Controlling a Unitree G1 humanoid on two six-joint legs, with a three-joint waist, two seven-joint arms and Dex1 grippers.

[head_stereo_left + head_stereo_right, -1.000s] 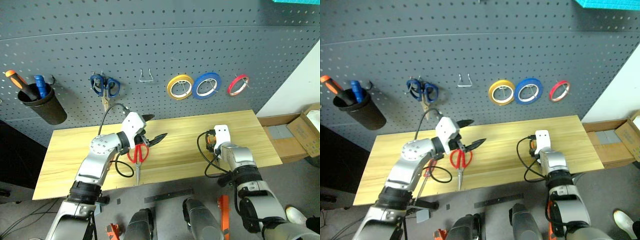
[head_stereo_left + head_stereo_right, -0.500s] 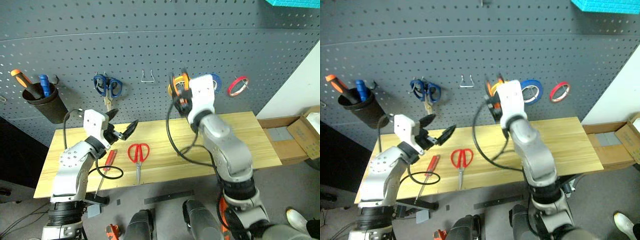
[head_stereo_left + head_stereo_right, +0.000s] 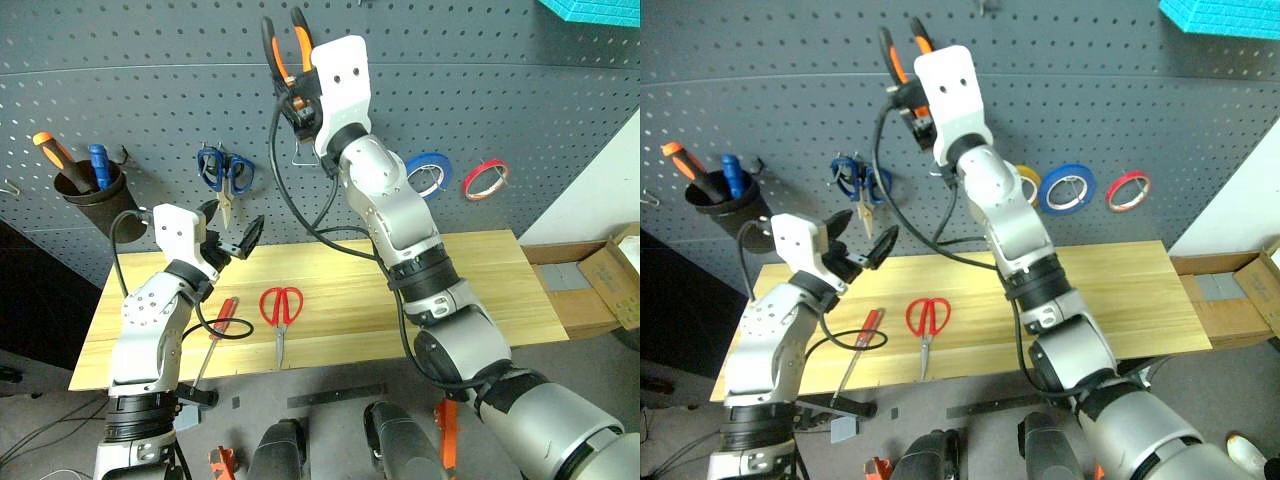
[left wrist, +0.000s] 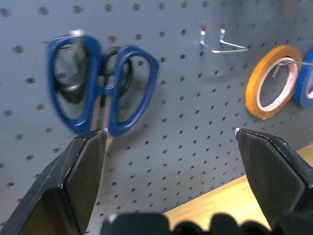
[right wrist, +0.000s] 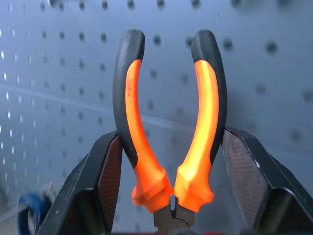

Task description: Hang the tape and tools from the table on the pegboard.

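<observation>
Risen from table to dark grey pegboard [image 3: 480, 80]: right gripper [image 5: 168, 161] clamping orange-and-black-handled pliers [image 5: 168, 122], handles up for hooking; left gripper [image 3: 232, 237] spread, empty.

Even, bright light covers the pegboard [image 3: 520, 90] and desk [image 3: 480, 280], with soft shadows and no harsh glare. In the left wrist view the blue-handled scissors [image 4: 100, 88] are sharp and clear. The right wrist view's pegboard is out of focus behind sharp, glowing pliers [image 5: 168, 117].
</observation>
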